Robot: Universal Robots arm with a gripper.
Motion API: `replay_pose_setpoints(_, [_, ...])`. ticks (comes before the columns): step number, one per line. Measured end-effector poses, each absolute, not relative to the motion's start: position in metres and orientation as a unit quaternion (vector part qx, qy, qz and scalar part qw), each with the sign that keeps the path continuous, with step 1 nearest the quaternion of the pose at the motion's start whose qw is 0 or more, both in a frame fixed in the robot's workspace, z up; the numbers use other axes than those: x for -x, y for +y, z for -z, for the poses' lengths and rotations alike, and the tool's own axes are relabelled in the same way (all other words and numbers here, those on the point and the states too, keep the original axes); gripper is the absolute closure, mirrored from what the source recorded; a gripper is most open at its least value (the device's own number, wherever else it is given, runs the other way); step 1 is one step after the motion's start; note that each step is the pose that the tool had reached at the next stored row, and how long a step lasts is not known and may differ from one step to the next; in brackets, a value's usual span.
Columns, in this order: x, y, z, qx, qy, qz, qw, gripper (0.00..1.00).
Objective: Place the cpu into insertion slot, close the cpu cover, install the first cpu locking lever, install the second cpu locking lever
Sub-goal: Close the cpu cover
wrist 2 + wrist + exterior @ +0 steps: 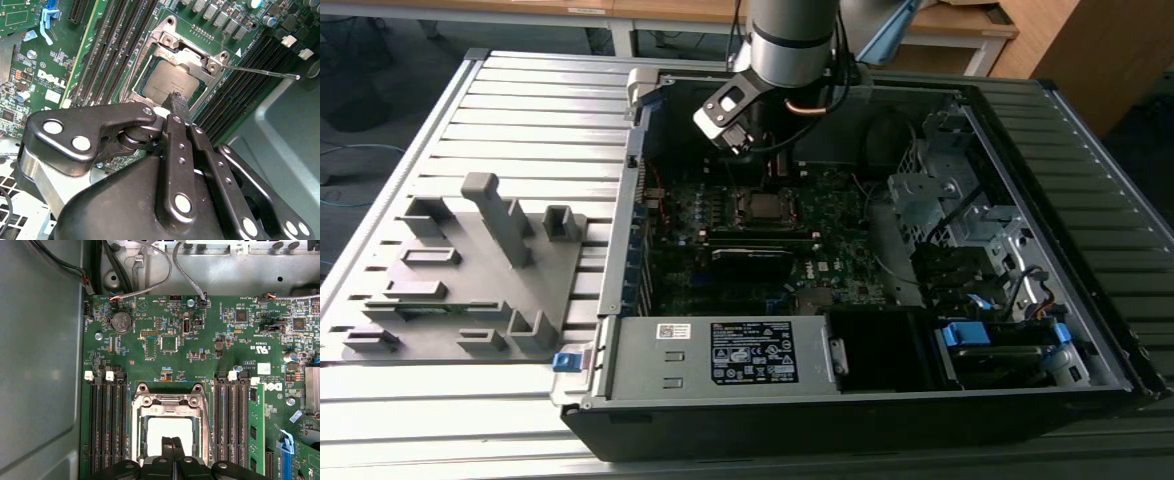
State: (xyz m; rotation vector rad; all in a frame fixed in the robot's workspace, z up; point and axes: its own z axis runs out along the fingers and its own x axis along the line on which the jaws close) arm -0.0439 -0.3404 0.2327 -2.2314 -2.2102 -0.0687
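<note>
Fingers point(167, 452) pressed together over the cpu point(170, 426), computer case point(854, 425) on slatted grey table point(520, 100).

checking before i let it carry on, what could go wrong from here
The gripper, shut, has its tips right over the cpu inside the cpu cover; pressing down could mar the chip. A thin locking lever sticks out free over the memory slots; it might snag or spring.

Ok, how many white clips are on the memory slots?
4: two white clips on one side of the cpu cover, two on the other; more may be hidden.
</note>
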Motion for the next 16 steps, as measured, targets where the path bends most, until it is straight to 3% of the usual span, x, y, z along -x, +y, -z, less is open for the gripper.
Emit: replay_pose_setpoints(16, [0.0439,-0.3404,-0.2327,0.661,-0.750,0.022,0.002,0.89])
